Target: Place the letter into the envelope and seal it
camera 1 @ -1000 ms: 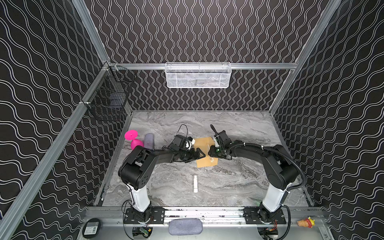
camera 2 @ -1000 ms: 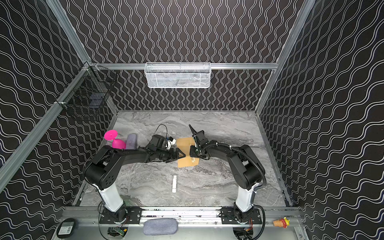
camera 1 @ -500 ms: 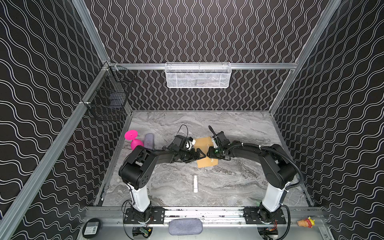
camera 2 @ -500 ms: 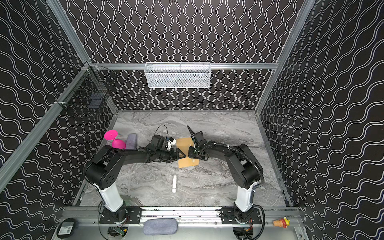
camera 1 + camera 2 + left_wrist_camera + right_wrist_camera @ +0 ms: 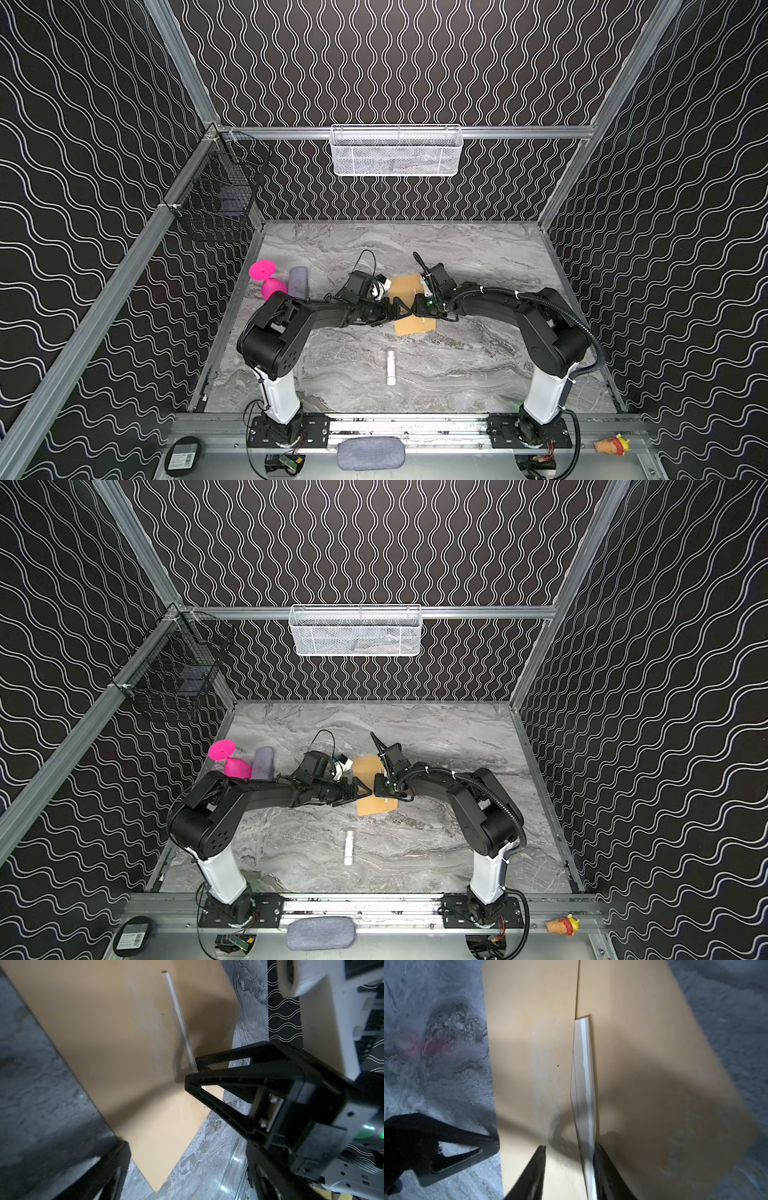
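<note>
The brown envelope point(image 5: 406, 286) point(image 5: 366, 769) lies flat mid-table, under both grippers. My left gripper point(image 5: 400, 312) point(image 5: 187, 1167) is open wide; one of its fingers point(image 5: 446, 1147) touches the envelope's point(image 5: 529, 1053) side edge. My right gripper point(image 5: 415, 309) point(image 5: 569, 1167) stands tip-down on the envelope point(image 5: 104, 1032), jaws partly apart. A narrow whitish strip point(image 5: 584, 1076) point(image 5: 178, 1016) runs along the seam between the two brown panels. It passes between the right fingers point(image 5: 197, 1082), close to one and not pinched. The letter is hidden.
A white tube point(image 5: 390, 366) lies in front of the envelope. A pink goblet point(image 5: 266, 278) and a lilac roll point(image 5: 298, 280) sit by the left wall. A white mesh basket point(image 5: 397, 151) hangs on the back wall, a black wire basket point(image 5: 220, 199) on the left.
My right gripper has slid a little leftward over the envelope, closer to the left gripper. The left arm and the envelope have stayed put.
</note>
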### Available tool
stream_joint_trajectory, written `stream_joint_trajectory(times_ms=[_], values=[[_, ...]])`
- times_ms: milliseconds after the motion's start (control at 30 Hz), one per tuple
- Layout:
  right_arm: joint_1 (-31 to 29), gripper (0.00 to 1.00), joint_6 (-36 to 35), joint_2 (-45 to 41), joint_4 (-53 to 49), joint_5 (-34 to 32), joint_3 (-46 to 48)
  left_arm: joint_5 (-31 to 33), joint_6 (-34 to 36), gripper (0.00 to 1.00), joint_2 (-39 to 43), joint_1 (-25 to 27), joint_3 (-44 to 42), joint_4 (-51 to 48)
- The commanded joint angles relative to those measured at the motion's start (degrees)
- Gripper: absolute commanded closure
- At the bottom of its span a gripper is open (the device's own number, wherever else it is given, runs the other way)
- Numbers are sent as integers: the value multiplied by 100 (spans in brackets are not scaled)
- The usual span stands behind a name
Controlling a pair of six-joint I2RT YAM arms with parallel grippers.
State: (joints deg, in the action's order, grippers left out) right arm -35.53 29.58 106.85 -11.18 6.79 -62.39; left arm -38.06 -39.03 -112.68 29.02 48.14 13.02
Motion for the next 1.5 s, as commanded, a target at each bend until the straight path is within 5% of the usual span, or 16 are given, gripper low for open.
stream_joint_trajectory(times_ms=[0, 167, 1133, 1467], values=[[-23, 60, 3, -102, -168, -22, -89, 168, -74, 8, -2, 28, -57, -396], [-20, 57, -235, -266, -355, -633, -175, 193, -26, 8, 12, 26, -53, -439], [-94, 53, -322, 466, -41, -121, -581, 168, -61, 8, -26, 32, -66, -379], [-118, 52, -499, -732, -384, -874, -247, 511, -18, 8, 431, -123, 201, -845]])
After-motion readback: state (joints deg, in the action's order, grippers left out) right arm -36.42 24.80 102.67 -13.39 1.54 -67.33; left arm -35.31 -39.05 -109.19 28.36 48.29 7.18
